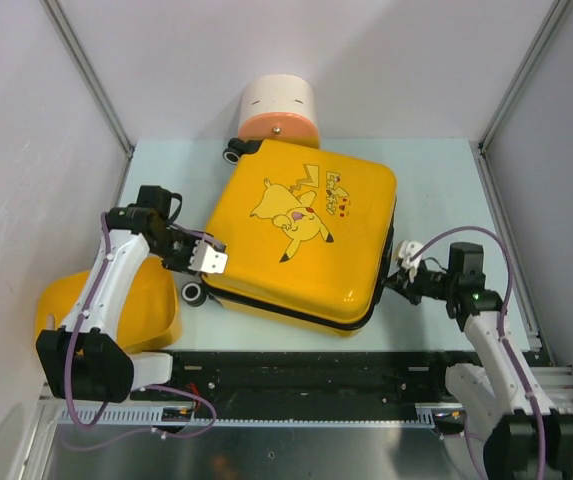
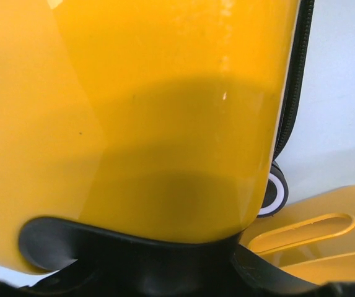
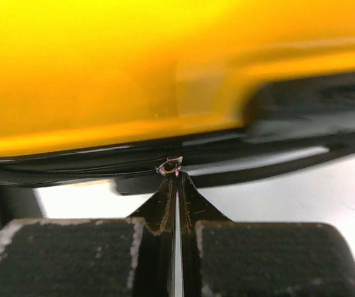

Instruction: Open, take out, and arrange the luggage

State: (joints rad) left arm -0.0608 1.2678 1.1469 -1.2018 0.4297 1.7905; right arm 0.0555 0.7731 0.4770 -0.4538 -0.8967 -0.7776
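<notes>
Luggage lies closed and flat in the middle of the desk, print side up. The right claw is pinched on the zipper pull at its right edge; the left claw touches its left side, apart or together I cannot tell.

A glossy yellow hard-shell suitcase lies flat on the bench, shells together, its yellow cartoon-character print facing up. It sits turned at a slant, around the middle of the bench and reaching towards the far edge. A black zipper runs along its near side seam. Two black-and-white wheels face the left edge, one far, one near.
</notes>
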